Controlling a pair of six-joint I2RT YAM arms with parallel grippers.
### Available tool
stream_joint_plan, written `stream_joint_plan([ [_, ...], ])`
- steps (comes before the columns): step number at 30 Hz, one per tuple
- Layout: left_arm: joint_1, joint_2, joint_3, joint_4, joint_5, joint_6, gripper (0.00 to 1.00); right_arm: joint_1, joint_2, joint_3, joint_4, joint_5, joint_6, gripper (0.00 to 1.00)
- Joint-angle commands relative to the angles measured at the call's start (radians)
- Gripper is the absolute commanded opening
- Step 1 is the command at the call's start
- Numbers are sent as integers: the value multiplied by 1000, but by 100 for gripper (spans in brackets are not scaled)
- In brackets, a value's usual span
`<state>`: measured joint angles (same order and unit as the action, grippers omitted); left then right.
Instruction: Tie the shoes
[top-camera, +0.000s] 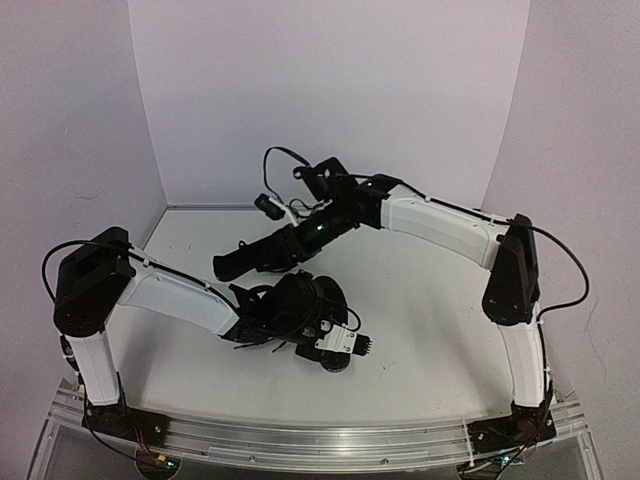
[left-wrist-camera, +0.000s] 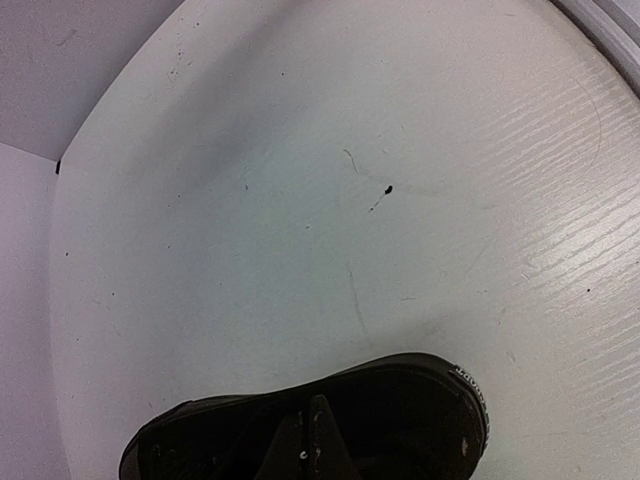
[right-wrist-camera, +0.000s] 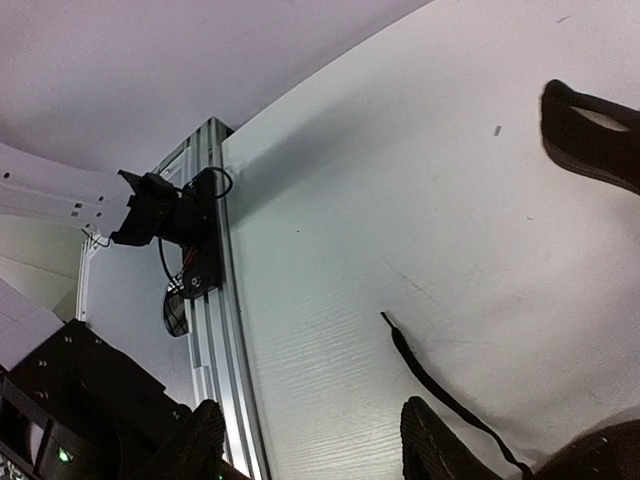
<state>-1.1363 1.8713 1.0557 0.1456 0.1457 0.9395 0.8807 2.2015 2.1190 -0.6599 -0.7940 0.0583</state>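
Shoes (left-wrist-camera: 400, 405): small black lace-up pair on white worktop (left-wrist-camera: 330, 180). One directly beneath left end effector (left-wrist-camera: 310, 445), which is pressed together against its upper; whether pinching anything, cannot tell. Right end effector (right-wrist-camera: 315, 445) spread, empty, just beside loose lace (right-wrist-camera: 432, 377) lying flat on worktop. Probably light and soft-sided, easily nudged; lace limp, thin, prone to slipping. Best taken near lace tip.

The right arm (top-camera: 440, 225) reaches close to the left arm (top-camera: 180, 295), crowding the middle around a black shoe (left-wrist-camera: 420, 400); bare table (top-camera: 440, 330) lies open on the right side, while a loose lace (right-wrist-camera: 440, 385) trails near the front rail (right-wrist-camera: 232, 330).
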Motion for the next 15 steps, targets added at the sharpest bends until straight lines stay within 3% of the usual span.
stream_joint_plan([
  [1, 15, 6, 55, -21, 41, -54, 0, -131, -247, -130, 143, 57, 99, 66],
  [5, 58, 8, 69, -37, 109, -143, 0, -157, -398, -285, 178, 156, 78, 73],
  [11, 123, 15, 66, -15, 235, -279, 0, -160, -592, -571, 234, 295, 83, 65],
  [15, 185, 12, 46, 58, 307, -446, 0, -160, -707, -715, 279, 335, 100, 62],
])
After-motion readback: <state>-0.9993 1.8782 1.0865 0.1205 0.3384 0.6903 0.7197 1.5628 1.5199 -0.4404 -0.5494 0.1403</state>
